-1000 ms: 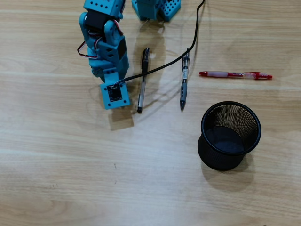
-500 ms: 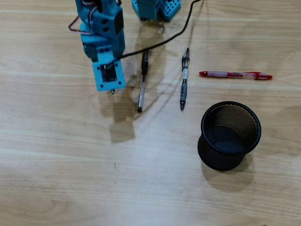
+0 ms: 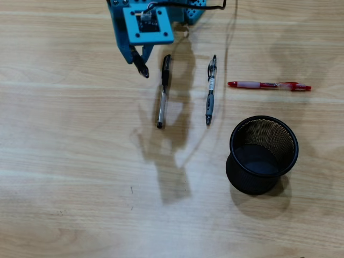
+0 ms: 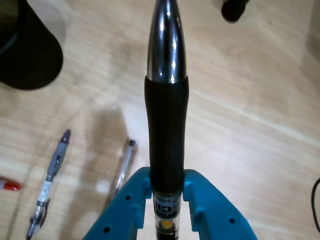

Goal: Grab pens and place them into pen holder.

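From the wrist view I lose the held pen (image 4: 166, 130) at both ends: its chrome tip runs off the top edge, and its lower barrel drops between the jaws and out the bottom. The pen holder (image 4: 27, 47) ahead of the jaws is blurred and cropped at the corner. In the overhead view the arm (image 3: 145, 21) is cut by the top edge.

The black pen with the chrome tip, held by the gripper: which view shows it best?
The wrist view: the black pen with the chrome tip fills the centre, clamped by the blue gripper. The overhead view shows only its dark end.
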